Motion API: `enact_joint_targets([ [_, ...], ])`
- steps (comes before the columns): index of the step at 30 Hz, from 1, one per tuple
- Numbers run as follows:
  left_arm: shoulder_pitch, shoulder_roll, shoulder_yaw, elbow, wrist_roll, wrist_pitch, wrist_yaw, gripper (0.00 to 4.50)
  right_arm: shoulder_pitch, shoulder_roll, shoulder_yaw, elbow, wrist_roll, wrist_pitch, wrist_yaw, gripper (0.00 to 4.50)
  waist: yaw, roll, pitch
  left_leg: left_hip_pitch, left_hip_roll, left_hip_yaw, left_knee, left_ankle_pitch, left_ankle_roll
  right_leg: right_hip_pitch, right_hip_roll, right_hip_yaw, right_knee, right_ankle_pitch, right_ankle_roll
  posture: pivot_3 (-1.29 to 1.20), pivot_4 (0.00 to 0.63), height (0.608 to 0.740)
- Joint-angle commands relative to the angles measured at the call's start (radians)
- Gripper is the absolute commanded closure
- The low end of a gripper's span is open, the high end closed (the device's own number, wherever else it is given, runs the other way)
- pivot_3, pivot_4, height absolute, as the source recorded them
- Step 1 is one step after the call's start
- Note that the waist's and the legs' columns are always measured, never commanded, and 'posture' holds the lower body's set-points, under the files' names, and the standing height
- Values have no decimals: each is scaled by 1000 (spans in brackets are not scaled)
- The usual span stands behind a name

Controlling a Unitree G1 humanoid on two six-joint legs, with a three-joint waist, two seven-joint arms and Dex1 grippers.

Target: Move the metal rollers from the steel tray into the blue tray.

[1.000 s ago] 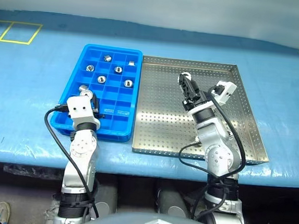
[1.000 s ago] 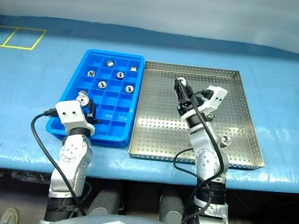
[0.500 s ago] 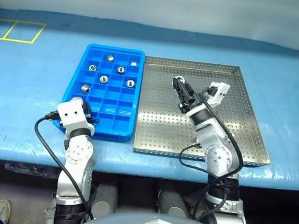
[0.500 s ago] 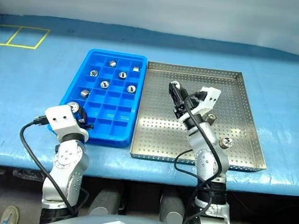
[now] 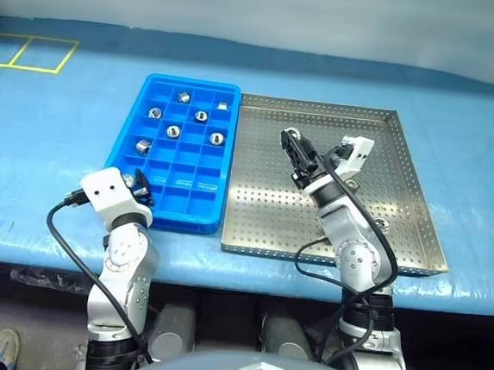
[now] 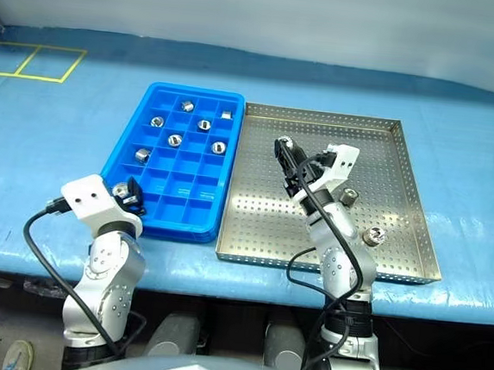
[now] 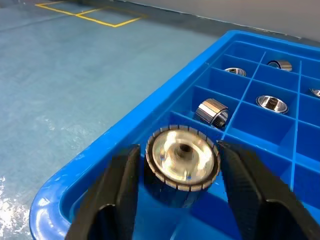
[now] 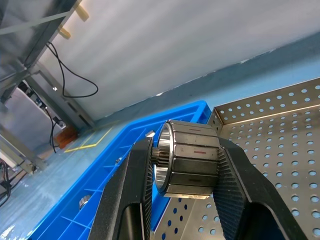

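Right gripper point(image 8: 180, 165) is up over the steel tray point(image 5: 419, 200), its two black fingers point(image 8: 131, 195) pinching a metal roller point(image 8: 190, 159) by its sides, near the edge of the blue tray point(image 5: 126, 135). Left gripper point(image 7: 182, 200) sits at the near left corner of the blue tray with its fingers spread, and a roller point(image 7: 182, 162) stands between them in a compartment, a small gap showing on each side. Seven more rollers point(image 5: 173, 131) lie in the far compartments of the blue tray, and one roller point(image 6: 373, 236) rests on the steel tray's floor near its front right.
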Motion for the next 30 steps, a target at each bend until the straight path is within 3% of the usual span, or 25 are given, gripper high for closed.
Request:
enact_joint_targets([
  [1, 4, -147, 19, 54, -45, 38, 44, 174, -10, -1, -8, -26, 0, -10, 7, 3199, -1, 1, 0, 0, 0, 0, 0, 0, 0, 0, 0, 0, 0, 0, 0, 120, 150, 740],
  [6, -1, -138, 2, 56, -104, -21, 10, 46, -9, -9, 9, -29, -18, -7, 17, 3199, -1, 4, -2, 1, 0, 1, 0, 0, 0, 0, 0, 0, 0, 0, 0, 118, 150, 740],
  [13, -12, 15, -132, 18, -38, -148, -200, 46, -54, -95, 250, -14, -210, 6, 120, 3199, 3, -1, 0, -1, -1, 0, 1, 1, 0, 0, 0, 0, -1, 0, 0, 140, 150, 740],
  [23, 77, 34, -103, -21, 65, -215, -240, 46, -234, 26, 366, 183, -348, -49, 150, 3199, 26, -4, 2, -3, 0, -2, -1, 0, 0, -3, 0, -2, -1, 3, -6, 283, 150, 740],
  [30, 162, 23, -137, -83, 180, -259, -231, 46, -336, 105, 377, 351, -408, -76, 160, 3199, 95, -5, 3, -4, 0, -6, -2, 0, -1, -3, 0, -6, -1, 1, -10, 434, 150, 740],
])
